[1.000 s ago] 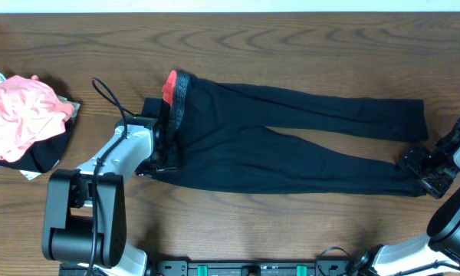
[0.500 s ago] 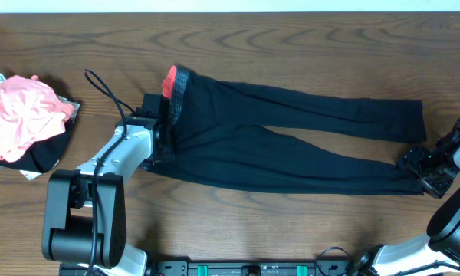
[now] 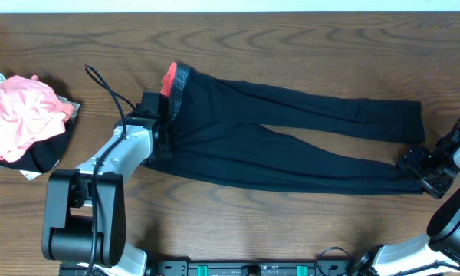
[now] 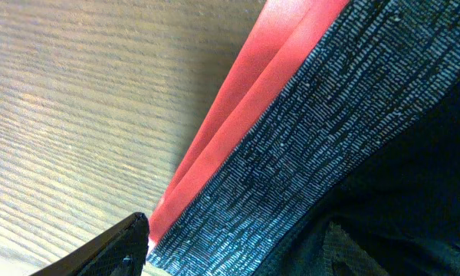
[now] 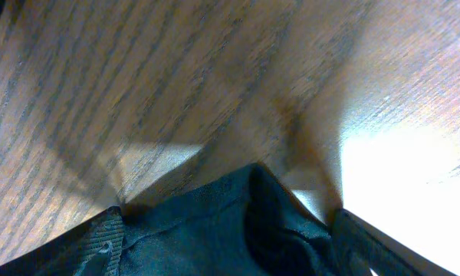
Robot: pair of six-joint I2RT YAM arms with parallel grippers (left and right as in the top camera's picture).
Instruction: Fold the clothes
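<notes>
Black leggings lie stretched across the table, waistband at the left, leg ends at the right. The waistband is grey-black knit with a red inner lining that also shows in the left wrist view. My left gripper is partly open at the near end of the waistband. My right gripper is open at the hem of the near leg; bunched black fabric fills the space between its fingers.
A heap of clothes, pink on top of black, lies at the far left of the wooden table. A black cable loops up from the left arm. The right arm's base stands at the right front corner.
My left gripper has pulled the waistband end a little farther away and left. The near leg lies straighter and tauter. The right gripper has barely moved.
</notes>
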